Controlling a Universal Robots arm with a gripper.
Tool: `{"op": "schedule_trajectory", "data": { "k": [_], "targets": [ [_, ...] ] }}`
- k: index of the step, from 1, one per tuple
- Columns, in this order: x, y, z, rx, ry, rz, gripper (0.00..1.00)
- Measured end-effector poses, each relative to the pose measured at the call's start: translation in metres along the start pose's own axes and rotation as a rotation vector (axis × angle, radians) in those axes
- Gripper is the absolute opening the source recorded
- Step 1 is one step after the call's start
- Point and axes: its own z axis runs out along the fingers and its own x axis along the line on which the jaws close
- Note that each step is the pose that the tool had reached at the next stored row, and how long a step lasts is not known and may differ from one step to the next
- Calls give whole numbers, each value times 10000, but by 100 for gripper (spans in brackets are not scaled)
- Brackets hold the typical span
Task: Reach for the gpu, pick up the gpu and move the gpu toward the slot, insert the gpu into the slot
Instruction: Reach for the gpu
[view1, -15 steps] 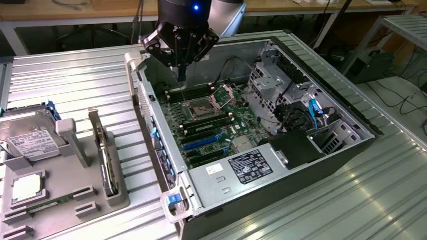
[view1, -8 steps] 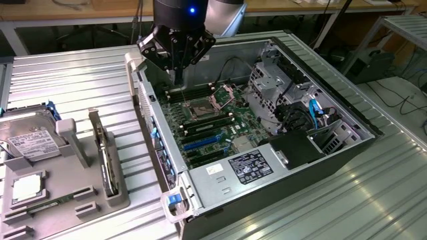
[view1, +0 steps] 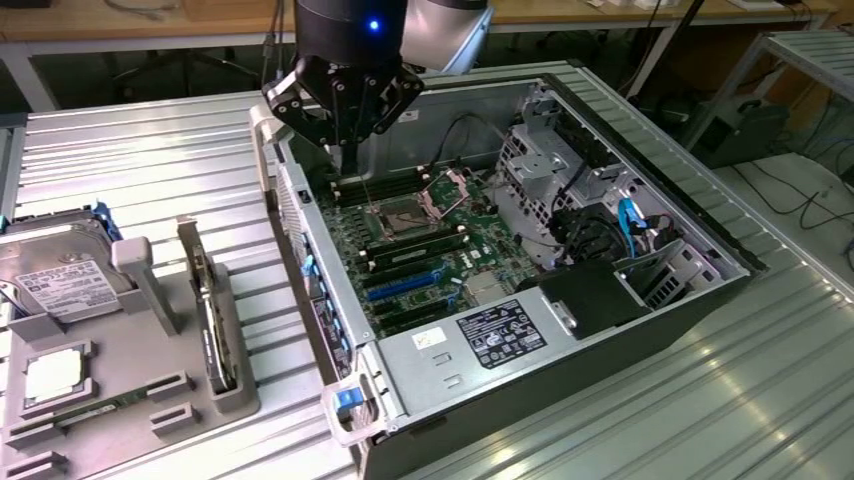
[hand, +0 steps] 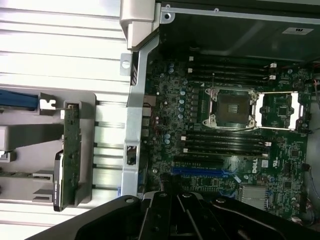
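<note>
Currently the gripper (view1: 350, 165) is held clenched on nothing above the far end of the open case (view1: 667, 175). The gpu (view1: 211, 325) is stood on edge in a grey holder (view1: 180, 400) on the tabletop (view1: 160, 160), just beside the case on the exterior view's left. The card is judged light, stiff and fragile, best gripped by its bare top edge.

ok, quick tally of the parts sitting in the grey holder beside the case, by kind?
hard drive: 1
gpu: 1
processor chip: 1
memory stick: 1
Total: 4, all in the grey holder
</note>
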Motion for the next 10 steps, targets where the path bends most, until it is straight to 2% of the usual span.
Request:
{"op": "schedule_trajectory", "data": {
  "k": [10],
  "targets": [
    [83, -55, 1, -1, 10, -1, 10]
  ]
}}
